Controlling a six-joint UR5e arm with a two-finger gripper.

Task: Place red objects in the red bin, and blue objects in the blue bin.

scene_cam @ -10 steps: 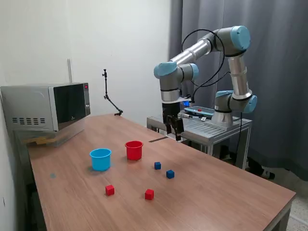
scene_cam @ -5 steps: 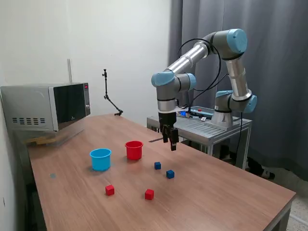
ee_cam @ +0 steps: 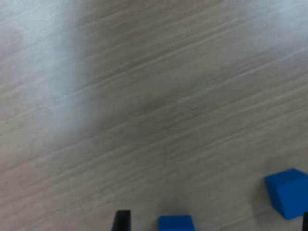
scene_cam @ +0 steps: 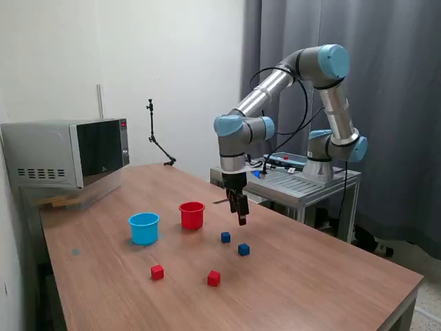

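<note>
Nowhere is any writing legible. On the wood-grain bench (scene_cam: 310,276) sit two tapered plastic cups side by side: the red bin (scene_cam: 191,215) and the light blue bin (scene_cam: 144,228). Two blue cubes (scene_cam: 225,237) (scene_cam: 243,249) lie near each other; two red cubes (scene_cam: 157,272) (scene_cam: 213,278) lie farther forward. The gripper (scene_cam: 242,220) hangs empty above the blue pair; its jaws are wide apart.

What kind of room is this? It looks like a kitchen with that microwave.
Probably a robotics lab, not a kitchen: a robot arm is bolted to a metal stand beside a wooden table, with a microwave as a prop.
</note>
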